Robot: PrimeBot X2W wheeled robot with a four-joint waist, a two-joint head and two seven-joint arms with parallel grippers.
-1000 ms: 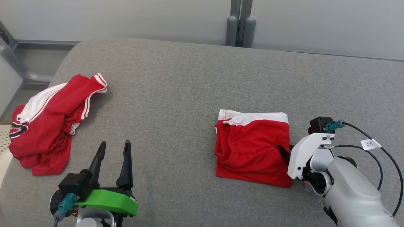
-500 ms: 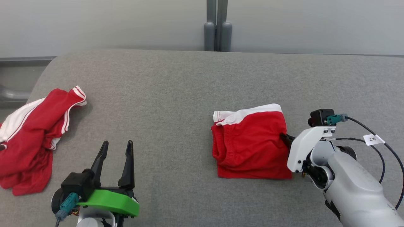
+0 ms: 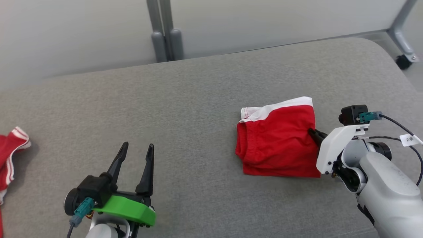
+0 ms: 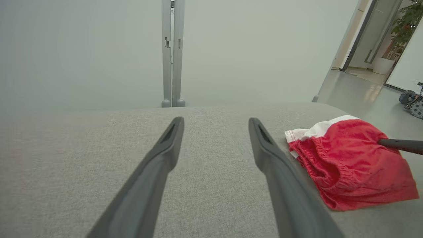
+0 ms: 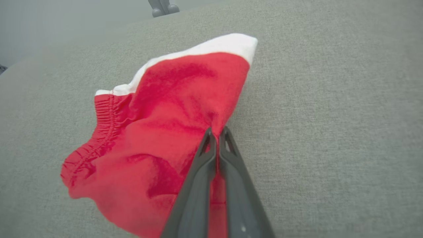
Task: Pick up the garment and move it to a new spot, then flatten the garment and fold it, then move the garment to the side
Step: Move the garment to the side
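At the far left edge lies a crumpled red garment with white stripes (image 3: 11,152), well apart from the work. It sits further left in the head view than a second ago because the camera has turned, not because the garment moved. The left tool (image 3: 138,145) hovers over the grey fabric-covered tabletop (image 3: 198,99), its fingers spread wide and empty. Right of centre lie the folded red shorts with a white band (image 3: 276,145), and here is the change: the right tool (image 5: 217,132), open a second ago, has closed fully on the shorts' right edge, pinching a ridge of cloth. Folding looks finished, so the last step, moving the bundle aside, is probably starting. No obstacle shows toward the right; the risk is that a one-edge grip lets the fold fall open.
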